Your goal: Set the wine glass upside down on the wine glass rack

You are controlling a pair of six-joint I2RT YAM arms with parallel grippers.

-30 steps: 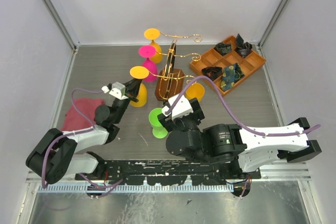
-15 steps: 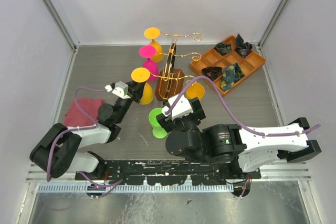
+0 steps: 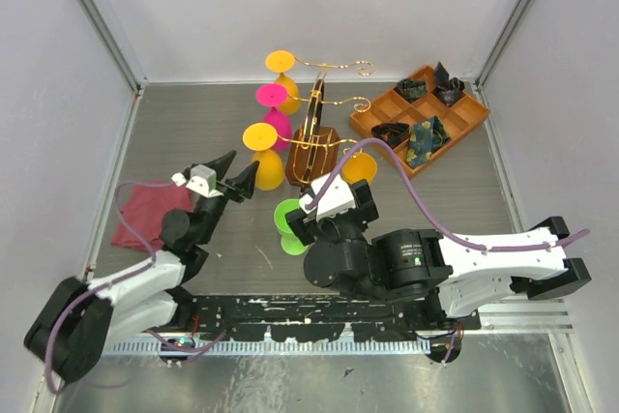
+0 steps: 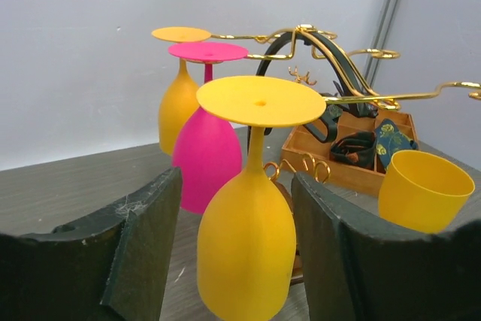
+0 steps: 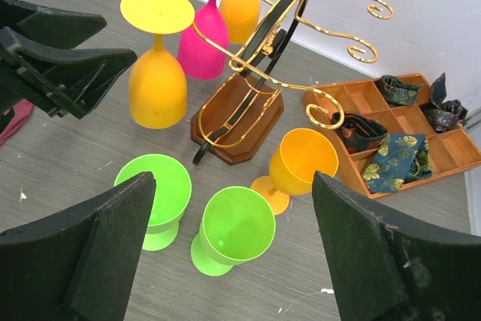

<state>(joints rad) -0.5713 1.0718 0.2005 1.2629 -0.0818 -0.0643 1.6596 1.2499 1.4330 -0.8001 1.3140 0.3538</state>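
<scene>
A yellow wine glass (image 4: 248, 238) stands upside down by the gold wire rack (image 3: 314, 137), its foot at the end of a lower rack arm. My left gripper (image 4: 237, 186) is open, with one finger on each side of its bowl and touching neither side. A pink glass (image 4: 207, 155) and an orange-yellow one (image 4: 179, 103) are upside down behind it. My right gripper (image 5: 233, 186) is open and empty above two upright green glasses (image 5: 237, 227) (image 5: 154, 193), with an upright orange glass (image 5: 301, 163) near the rack's wooden base (image 5: 240, 122).
An orange compartment tray (image 3: 421, 118) with dark folded items sits at the back right. A red cloth (image 3: 145, 215) lies at the left, beside the left arm. Grey walls close in the table on three sides.
My left gripper has opened off the yellow glass and drawn back toward the near left. The glass stays at the rack arm. My right gripper's jaws have spread a little wider.
</scene>
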